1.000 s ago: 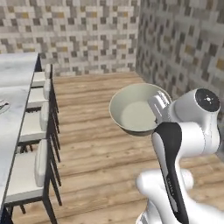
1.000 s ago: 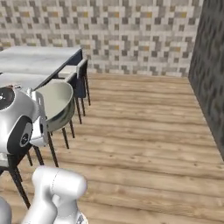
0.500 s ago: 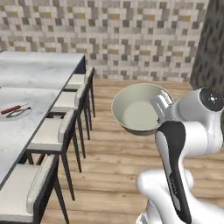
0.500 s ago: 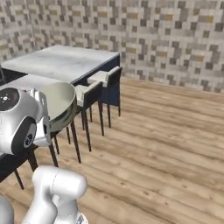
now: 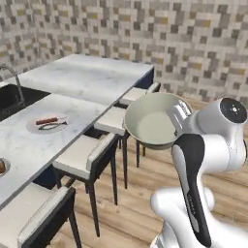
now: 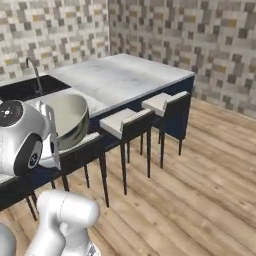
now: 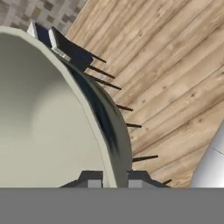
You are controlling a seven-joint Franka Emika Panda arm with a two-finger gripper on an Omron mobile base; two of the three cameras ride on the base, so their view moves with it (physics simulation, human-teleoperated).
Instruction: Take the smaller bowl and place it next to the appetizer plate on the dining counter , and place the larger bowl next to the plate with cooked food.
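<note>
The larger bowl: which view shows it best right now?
The left base view: the larger bowl faces that camera, whole rim and beige inside visible. The right base view shows it partly behind the arm. The hand view shows it close up, its rim between the gripper fingertips.

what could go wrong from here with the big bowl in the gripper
1. The gripper pinches only the rim of the larger bowl, held slightly tilted, so it might slip or swing.
2. The stools stand between robot and dining counter; the bowl could clip a backrest.
3. The plate with cooked food could get nudged on set-down.
</note>
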